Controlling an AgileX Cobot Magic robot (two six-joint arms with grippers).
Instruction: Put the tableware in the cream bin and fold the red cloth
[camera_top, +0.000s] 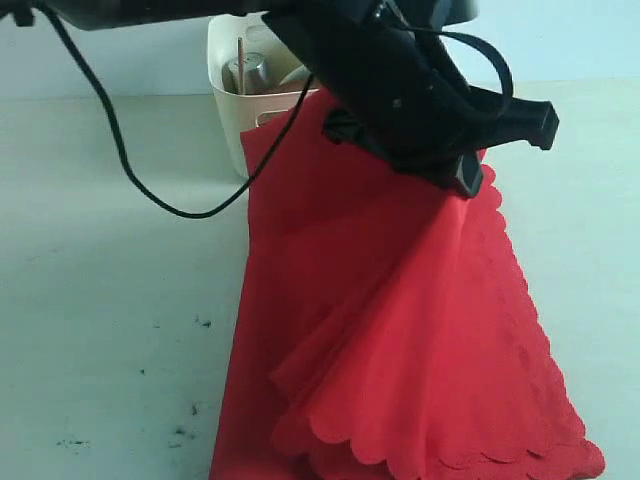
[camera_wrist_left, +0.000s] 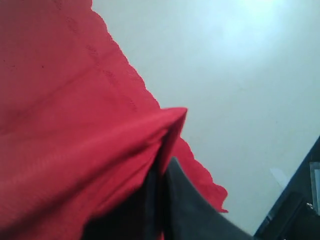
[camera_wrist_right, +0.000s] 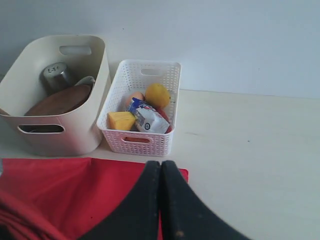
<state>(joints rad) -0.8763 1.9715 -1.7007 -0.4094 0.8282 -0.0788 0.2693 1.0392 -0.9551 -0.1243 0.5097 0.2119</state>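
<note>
Half the cream bin (camera_top: 227, 118) hidden; right gripper (camera_wrist_right: 160, 164) closed (left gripper (camera_wrist_left: 165, 169) clamps red cloth (camera_top: 380, 300)).

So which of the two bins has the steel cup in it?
The taller, smooth-walled cream bin: the steel cup stands inside by the brown plate. The white lattice basket beside it holds a lemon.

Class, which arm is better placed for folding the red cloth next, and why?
Left, probably: the left claw grips a lifted fold of the bright red scalloped fabric cloth; the right claw is shut on nothing.
</note>
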